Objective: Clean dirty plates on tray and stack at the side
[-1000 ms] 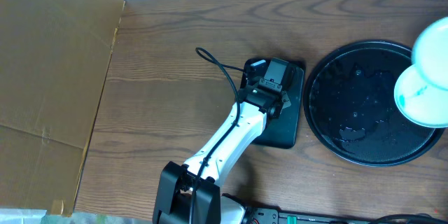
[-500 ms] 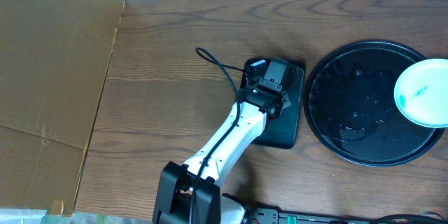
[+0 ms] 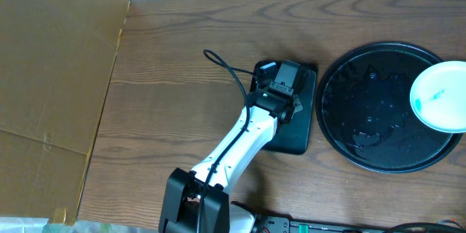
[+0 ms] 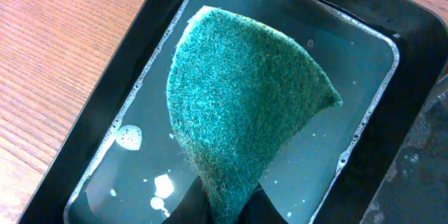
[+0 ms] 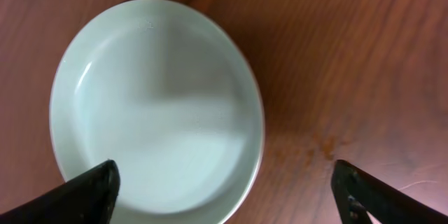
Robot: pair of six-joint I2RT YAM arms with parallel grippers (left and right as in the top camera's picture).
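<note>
The left pincer [image 4: 227, 208] gripped a green sponge [image 4: 245, 105] over the water in the small tray [image 4: 143, 49]. The right pincer [image 5: 225, 178] hung wide open and empty above a white plate [image 5: 157, 105] on the desk [image 5: 336, 56]. A dirty plate [image 3: 440, 106] sat at the right side of the round tray [image 3: 364, 95].

1. Bare tabletop [image 3: 175, 58] is found open between the cardboard [image 3: 51, 80] and the left arm [image 3: 237, 142].
2. The small tray [image 3: 302, 137] is blocked by that arm, its cable [image 3: 234, 80] and sponge [image 4: 245, 105].
3. The round tray [image 3: 364, 109] is occupied only at its right edge, by a plate [image 3: 439, 96].
</note>
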